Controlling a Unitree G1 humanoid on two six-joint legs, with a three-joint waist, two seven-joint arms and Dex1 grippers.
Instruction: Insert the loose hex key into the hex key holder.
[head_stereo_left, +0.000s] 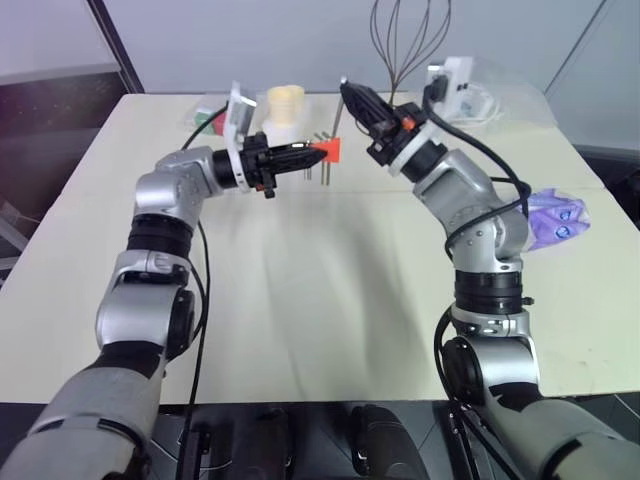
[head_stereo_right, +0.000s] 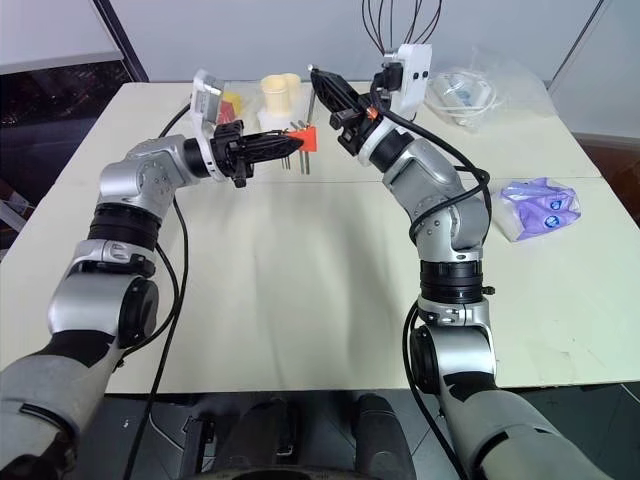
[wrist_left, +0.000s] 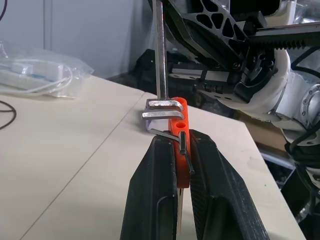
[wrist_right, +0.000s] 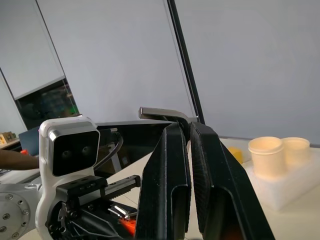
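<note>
Holding the hex key holder (wrist_left: 181, 131) clenched in the left pincer (wrist_left: 183, 150) above the desk (head_stereo_left: 330, 290); gripping the loose hex key (wrist_left: 160, 50) in the right pincer (wrist_right: 189, 131), shaft lowered to the holder's top. Insertion seemingly begun, seating left.

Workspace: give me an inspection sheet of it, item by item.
Surface: pale table, seam across it.
Job's things: hex key holder clamped in left gripper, held above the table; loose hex key pinched in right gripper, its shaft reaching down to the holder.
Clutter: cream cups, purple packet, clear bag.
Grippers: both shut.
Cables: black cables along both arms.
Surroundings: grey wall panels.
</note>
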